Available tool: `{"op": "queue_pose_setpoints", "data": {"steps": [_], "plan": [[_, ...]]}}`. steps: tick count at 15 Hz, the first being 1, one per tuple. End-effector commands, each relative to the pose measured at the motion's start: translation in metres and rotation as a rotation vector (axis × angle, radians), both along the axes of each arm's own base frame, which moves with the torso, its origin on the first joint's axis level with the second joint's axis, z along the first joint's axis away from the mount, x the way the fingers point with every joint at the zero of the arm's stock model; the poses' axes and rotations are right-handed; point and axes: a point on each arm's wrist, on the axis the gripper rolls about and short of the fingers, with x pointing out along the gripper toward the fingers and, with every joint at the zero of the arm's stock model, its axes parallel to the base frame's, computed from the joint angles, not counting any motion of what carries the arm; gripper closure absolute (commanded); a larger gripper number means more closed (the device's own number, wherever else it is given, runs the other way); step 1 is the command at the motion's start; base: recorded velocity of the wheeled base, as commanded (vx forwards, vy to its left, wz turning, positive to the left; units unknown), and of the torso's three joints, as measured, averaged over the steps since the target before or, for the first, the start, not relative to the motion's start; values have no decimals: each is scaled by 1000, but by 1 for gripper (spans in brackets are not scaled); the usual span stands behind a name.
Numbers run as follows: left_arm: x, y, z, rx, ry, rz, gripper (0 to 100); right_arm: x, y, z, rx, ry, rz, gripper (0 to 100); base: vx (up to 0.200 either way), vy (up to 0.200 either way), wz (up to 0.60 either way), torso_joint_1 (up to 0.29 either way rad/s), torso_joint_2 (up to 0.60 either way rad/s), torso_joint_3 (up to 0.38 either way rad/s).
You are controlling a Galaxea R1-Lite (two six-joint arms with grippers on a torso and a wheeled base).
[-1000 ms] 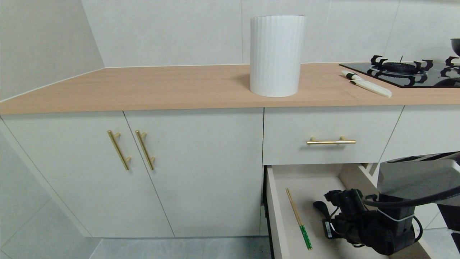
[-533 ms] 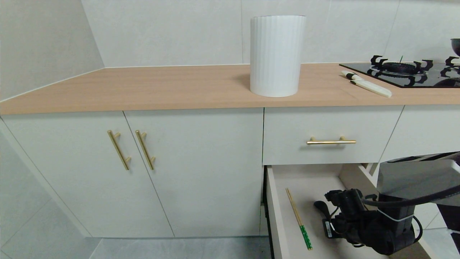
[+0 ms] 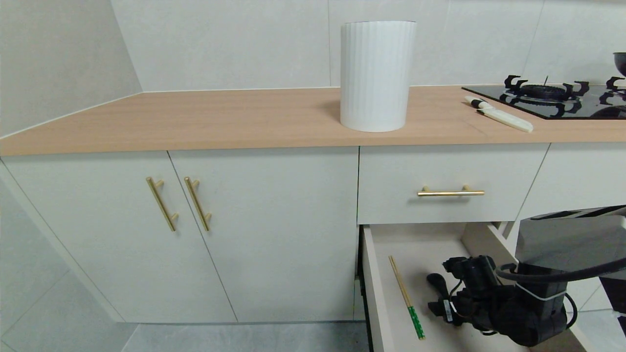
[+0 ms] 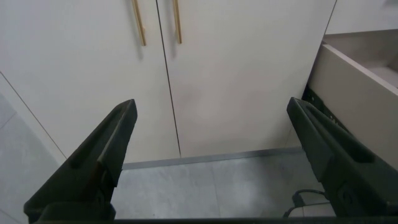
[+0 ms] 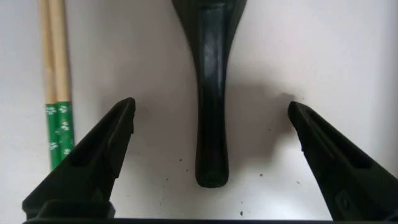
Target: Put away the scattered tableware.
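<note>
A black spoon [image 3: 435, 280] lies flat on the floor of the open lower drawer [image 3: 372, 288]; its handle [image 5: 211, 124] runs between my right gripper's fingers. My right gripper [image 3: 446, 299] hangs low inside the drawer just above the spoon, open and touching nothing. A pair of wooden chopsticks with green ends [image 3: 407, 298] lies in the same drawer, to the left of the spoon [image 5: 55, 81]. A white knife [image 3: 499, 115] rests on the wooden counter beside the stove. My left gripper [image 4: 210, 107] is open, holds nothing and faces the cabinet doors low near the floor.
A tall white ribbed canister [image 3: 375, 76] stands on the counter [image 3: 220, 120]. A black gas hob [image 3: 552, 98] is at the far right. The upper drawer with a gold handle [image 3: 450, 193] is closed above the open one. Two cabinet doors [image 3: 195, 230] are closed on the left.
My right gripper has opened wide and stayed in place. The spoon and chopsticks have not moved.
</note>
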Motion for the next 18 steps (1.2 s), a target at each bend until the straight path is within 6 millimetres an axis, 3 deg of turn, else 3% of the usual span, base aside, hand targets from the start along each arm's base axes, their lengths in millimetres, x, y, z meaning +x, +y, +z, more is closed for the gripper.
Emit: {"op": "queue_pose_setpoints", "data": {"steps": [1,6,8,13,18], "plan": [[0,0,0,0,0,0,0,-5,-2,20,12,-33,-5,0,0,0,0,0,0,0],[0,0,0,0,0,0,0,-39,-12,120,45,-137,-5,0,0,0,0,0,0,0],[0,0,0,0,0,0,0,-57,-17,152,53,-143,0,0,0,0,0,0,0,0],[0,0,0,0,0,0,0,-101,-19,190,68,-81,33,0,0,0,0,0,0,0],[0,0,0,6,1,0,0,-126,-14,214,83,-89,93,0,0,0,0,0,0,0]]}}
